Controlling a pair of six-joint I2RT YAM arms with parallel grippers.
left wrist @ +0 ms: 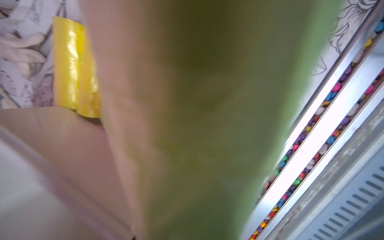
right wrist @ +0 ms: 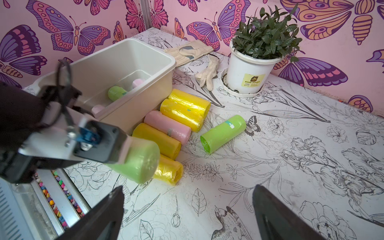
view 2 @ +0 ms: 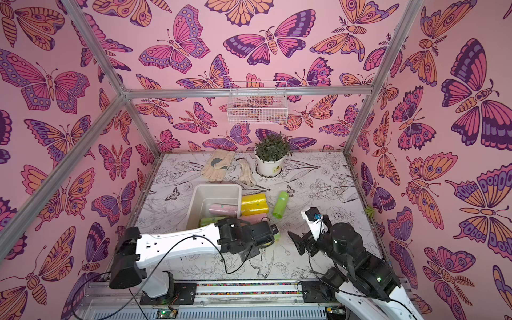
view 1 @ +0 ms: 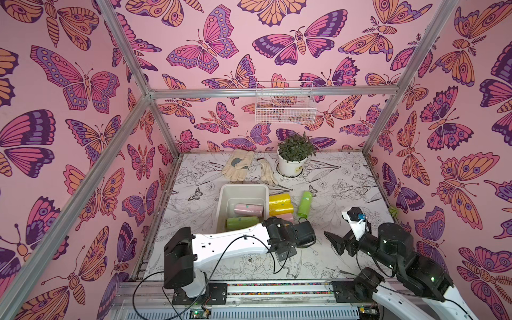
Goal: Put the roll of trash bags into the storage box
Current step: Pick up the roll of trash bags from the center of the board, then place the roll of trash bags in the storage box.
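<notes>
Roll (right wrist: 139,164), a green blur filling the left wrist view, pinched in the left pincer (right wrist: 121,153), fingertips hidden; right pincer (right wrist: 187,209) spread.

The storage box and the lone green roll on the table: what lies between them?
Two yellow rolls, side by side beside the storage box, short of the lone green roll; the right wrist view shows this.

Smooth matt plastic — storage box (right wrist: 124,56); glossy crinkled film — yellow rolls (right wrist: 182,113); cloth gloves (right wrist: 188,52).
</notes>
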